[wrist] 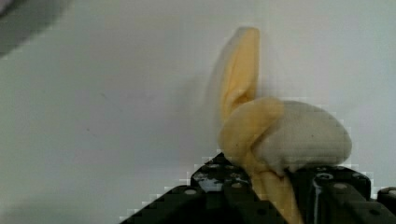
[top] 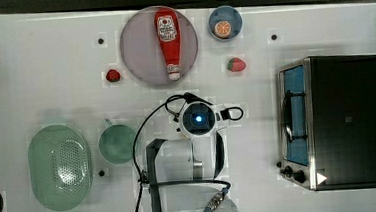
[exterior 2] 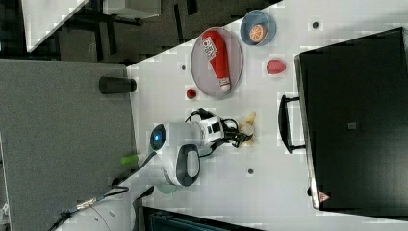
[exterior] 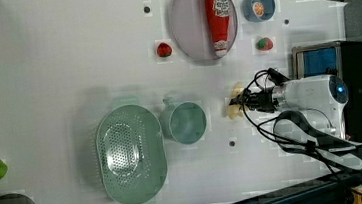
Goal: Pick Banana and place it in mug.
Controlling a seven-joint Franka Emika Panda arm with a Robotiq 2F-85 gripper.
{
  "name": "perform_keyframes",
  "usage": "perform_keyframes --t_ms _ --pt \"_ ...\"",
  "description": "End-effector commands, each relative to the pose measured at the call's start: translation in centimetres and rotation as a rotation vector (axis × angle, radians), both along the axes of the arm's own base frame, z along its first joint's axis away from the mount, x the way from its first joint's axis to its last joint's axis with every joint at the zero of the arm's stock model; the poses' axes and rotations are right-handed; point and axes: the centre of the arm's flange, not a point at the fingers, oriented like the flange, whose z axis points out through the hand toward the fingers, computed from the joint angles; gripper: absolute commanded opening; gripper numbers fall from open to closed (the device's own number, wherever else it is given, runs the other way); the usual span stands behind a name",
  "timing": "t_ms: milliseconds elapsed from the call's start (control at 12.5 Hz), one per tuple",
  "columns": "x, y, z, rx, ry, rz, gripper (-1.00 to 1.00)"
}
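Observation:
The banana (wrist: 280,135) is pale yellow and partly peeled, and it lies on the white table. In the wrist view the black fingers (wrist: 224,186) press against its lower part from both sides. My gripper (exterior: 243,101) reaches down to the banana (exterior: 233,102) at mid-table, to the right of the mug (exterior: 186,122) in the left view. The right view shows the banana (exterior 2: 248,124) under the gripper (exterior 2: 239,137), near the oven's handle. In the top view my wrist (top: 197,118) covers the banana. The pale green mug (top: 116,144) stands empty to the top view's left of the wrist.
A red ketchup bottle (top: 168,41) lies on a grey plate (top: 137,54). A blue bowl (top: 233,18) holds an orange slice. Two strawberries (top: 113,75) (top: 236,64) lie nearby. A perforated green dish (top: 60,167) sits beside the mug, and a toaster oven (top: 342,120) stands at the top view's right.

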Motion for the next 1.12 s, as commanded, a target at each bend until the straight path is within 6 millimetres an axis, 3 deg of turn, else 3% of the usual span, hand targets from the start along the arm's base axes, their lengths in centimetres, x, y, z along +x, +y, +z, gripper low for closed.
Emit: perform_keyframes --t_ms 80,160,400,560,720,960,1120 --pt "0.7 -1.7 5.5 -0.014 -0.089 -0.009 -0.43" --pt "0.8 -2.0 11.3 -0.013 -0.104 -0.018 -0.43" --pt "0.2 -2.1 20.8 -0.008 -0.103 -0.023 -0.43" --pt "-0.7 -1.7 25.8 -0.006 -0.093 -0.020 -0.43" --pt "-1.4 0.2 28.9 -0.010 -0.100 -0.006 -0.43" --pt "-2.5 5.8 32.7 -0.024 -0.170 0.003 -0.43" --pt "-3.5 10.2 32.7 -0.037 -0.160 -0.038 -0.43"
